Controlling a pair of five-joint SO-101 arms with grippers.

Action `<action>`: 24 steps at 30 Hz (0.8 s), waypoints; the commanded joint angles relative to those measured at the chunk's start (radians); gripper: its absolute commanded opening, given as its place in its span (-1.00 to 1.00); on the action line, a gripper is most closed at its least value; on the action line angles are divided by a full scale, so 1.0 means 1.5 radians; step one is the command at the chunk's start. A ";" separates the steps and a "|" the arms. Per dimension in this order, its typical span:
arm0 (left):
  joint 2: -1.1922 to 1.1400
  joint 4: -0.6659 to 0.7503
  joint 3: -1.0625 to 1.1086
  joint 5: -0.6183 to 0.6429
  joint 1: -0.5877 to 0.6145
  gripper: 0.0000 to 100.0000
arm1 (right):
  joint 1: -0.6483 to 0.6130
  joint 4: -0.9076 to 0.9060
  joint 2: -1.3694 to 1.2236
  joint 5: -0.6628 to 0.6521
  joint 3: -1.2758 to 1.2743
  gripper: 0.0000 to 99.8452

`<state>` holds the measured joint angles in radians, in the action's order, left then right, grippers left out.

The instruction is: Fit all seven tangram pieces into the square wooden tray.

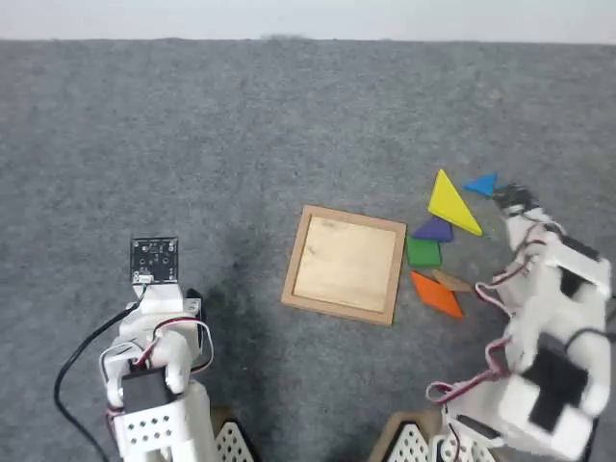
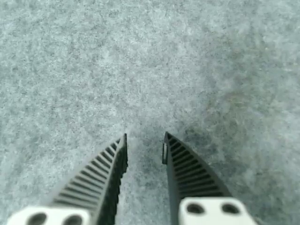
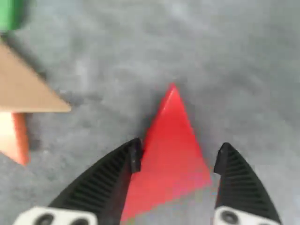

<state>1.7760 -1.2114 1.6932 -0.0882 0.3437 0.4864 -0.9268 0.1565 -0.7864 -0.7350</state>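
Left gripper and right gripper both point downward, jaws parted.

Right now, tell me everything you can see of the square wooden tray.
The square wooden tray looks like pale wood, with a raised, slightly darker rim round a smooth recessed floor. It lies flat on the grey felt-like table, turned a little askew, with its floor bare. The green piece lies right beside one rim; whether they touch I cannot tell.
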 commanded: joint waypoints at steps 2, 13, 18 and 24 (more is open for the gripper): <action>-0.002 -0.004 -0.006 -0.007 0.002 -0.76 | 0.015 -0.113 0.168 0.052 0.001 -0.44; -0.002 -0.004 -0.006 -0.007 0.002 -0.76 | 0.078 -0.002 0.065 0.052 -0.048 -0.44; -0.002 -0.004 -0.006 -0.007 0.002 -0.76 | 0.079 0.022 -0.033 0.047 -0.023 -0.44; -0.002 -0.004 -0.006 -0.007 0.002 -0.76 | 0.047 0.052 -0.057 0.020 -0.049 -0.44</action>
<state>1.7760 -1.2114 1.6932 -0.0882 0.3437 0.5815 -0.8961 0.1059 -0.7357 -0.7764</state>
